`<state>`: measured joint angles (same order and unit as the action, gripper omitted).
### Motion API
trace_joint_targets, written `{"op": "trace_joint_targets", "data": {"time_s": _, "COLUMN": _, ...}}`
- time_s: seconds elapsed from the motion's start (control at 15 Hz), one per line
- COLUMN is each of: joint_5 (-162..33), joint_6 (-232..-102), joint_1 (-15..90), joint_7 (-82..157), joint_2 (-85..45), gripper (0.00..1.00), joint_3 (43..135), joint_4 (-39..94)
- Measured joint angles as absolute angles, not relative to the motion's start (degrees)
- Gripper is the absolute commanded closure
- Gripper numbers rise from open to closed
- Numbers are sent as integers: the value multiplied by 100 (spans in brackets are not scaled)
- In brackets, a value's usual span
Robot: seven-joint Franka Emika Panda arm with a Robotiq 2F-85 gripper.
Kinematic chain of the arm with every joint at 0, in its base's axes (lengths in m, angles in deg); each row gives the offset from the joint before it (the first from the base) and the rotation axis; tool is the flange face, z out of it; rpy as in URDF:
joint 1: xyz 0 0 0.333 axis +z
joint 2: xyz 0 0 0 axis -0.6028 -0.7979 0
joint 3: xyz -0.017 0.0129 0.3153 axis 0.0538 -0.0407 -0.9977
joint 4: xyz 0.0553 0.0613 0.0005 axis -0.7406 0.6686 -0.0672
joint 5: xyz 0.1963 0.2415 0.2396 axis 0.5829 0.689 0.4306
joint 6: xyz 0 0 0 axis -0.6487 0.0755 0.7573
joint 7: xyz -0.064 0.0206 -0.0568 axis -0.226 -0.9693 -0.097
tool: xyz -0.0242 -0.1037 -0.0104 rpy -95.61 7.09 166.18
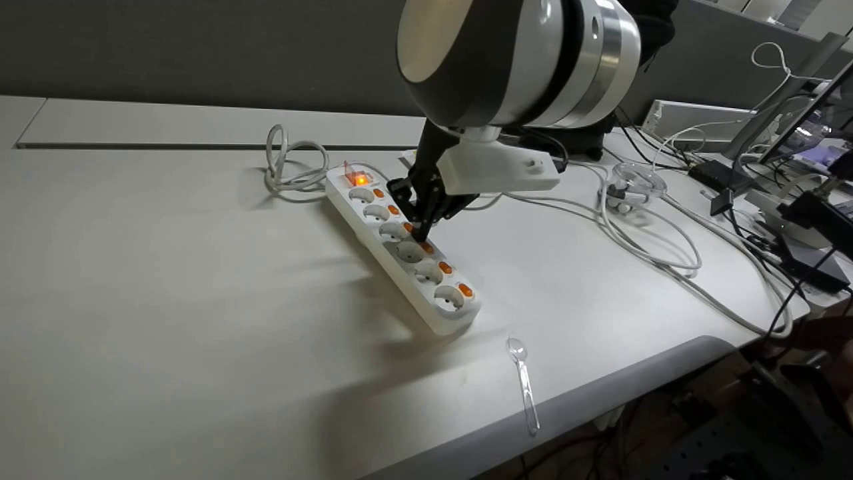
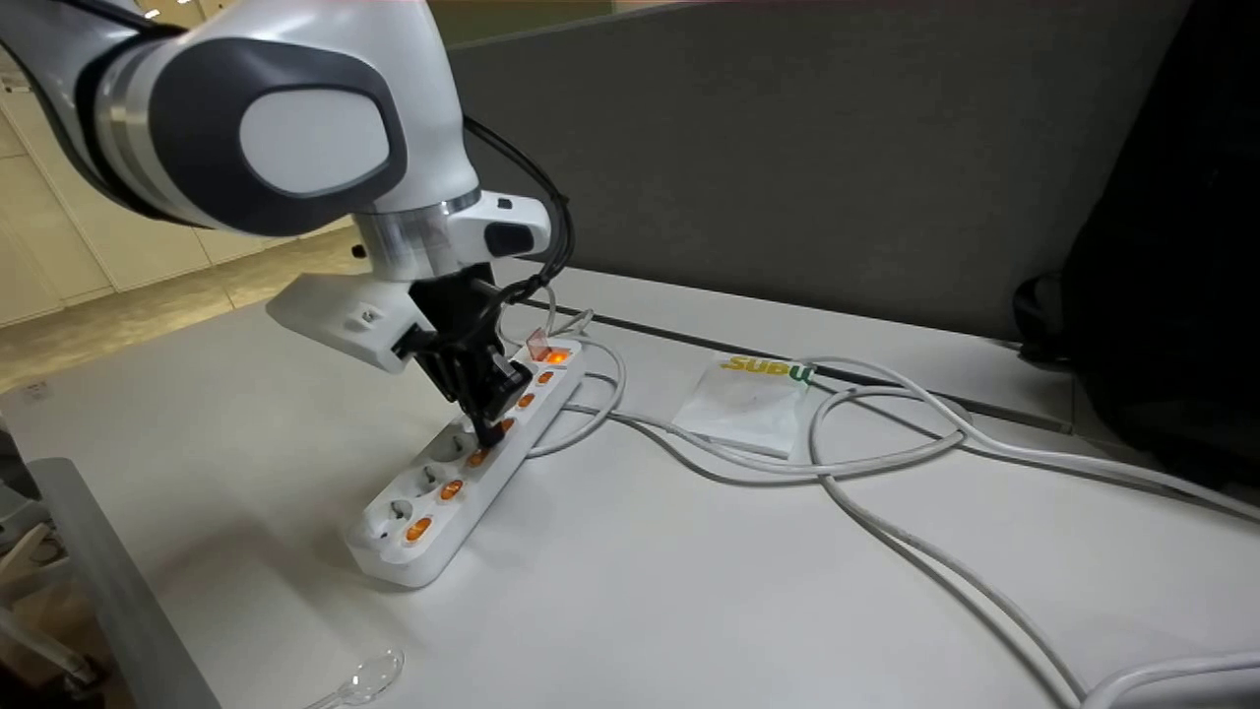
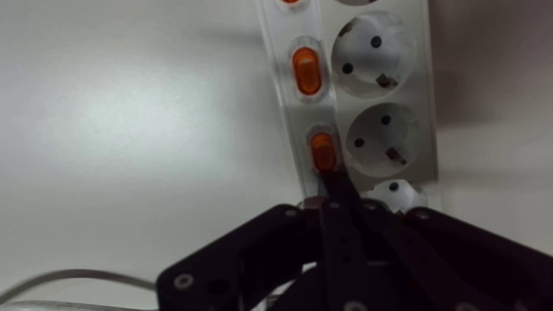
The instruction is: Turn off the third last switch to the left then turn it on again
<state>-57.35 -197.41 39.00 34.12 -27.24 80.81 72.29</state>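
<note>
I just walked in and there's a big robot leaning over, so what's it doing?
A robot arm is working at a white power strip on the table. Its gripper is shut, and the tip is right by the third orange switch from the end away from the glowing switch. It's meant to turn a switch off, then on again. I can't tell whether it's pressing. A clear spoon lies nearby.

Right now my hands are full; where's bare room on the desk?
In an exterior view, bare desk lies left of the power strip, in front of the coiled cable. Crowded: on the right, among cables, and under the jaws.
</note>
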Motion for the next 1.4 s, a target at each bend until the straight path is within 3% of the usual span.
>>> {"op": "trace_joint_targets", "data": {"time_s": 0.53, "joint_5": -5735, "joint_6": -19714, "joint_1": 4108, "joint_7": 3433, "joint_2": -2664, "gripper": 100, "joint_3": 8119, "joint_4": 7302}}
{"op": "trace_joint_targets", "data": {"time_s": 1.4, "joint_5": -6757, "joint_6": -17980, "joint_1": 4692, "joint_7": 5216, "joint_2": -1326, "gripper": 100, "joint_3": 8500, "joint_4": 7644}}
